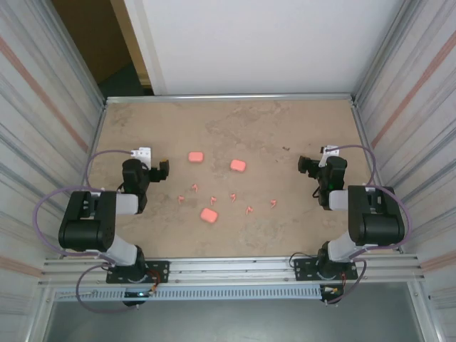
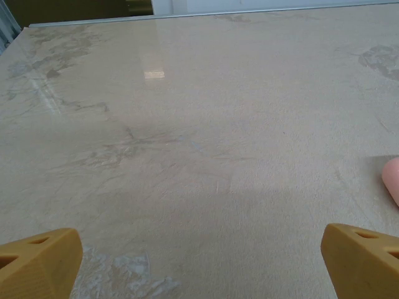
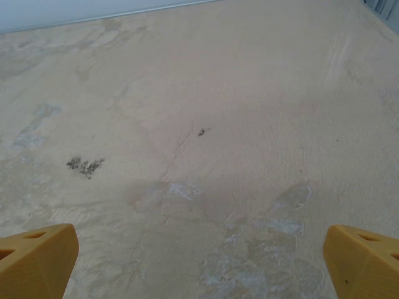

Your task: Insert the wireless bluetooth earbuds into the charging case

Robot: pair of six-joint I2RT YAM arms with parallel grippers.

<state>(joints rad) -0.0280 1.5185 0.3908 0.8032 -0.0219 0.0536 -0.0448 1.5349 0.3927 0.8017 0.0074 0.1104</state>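
Several tiny salmon-pink earbuds (image 1: 213,199) lie scattered across the middle of the tan table (image 1: 285,128). Three pink rounded charging cases sit among them, all shut: one at the back left (image 1: 195,156), one at the back middle (image 1: 238,165), and one nearer the front (image 1: 209,215). My left gripper (image 1: 163,170) hovers left of the group, open, with bare table between its yellow fingertips (image 2: 38,261). A pink case's edge (image 2: 393,180) peeks in at the right of the left wrist view. On the right, my right gripper (image 1: 308,165) stands open over bare table, empty.
Metal rails border the table (image 1: 228,97) at the back and sides, with corrugated walls beyond. Dark specks (image 3: 85,166) and pale scuffs mark the tabletop in the right wrist view. Both arm bases stand at the near edge.
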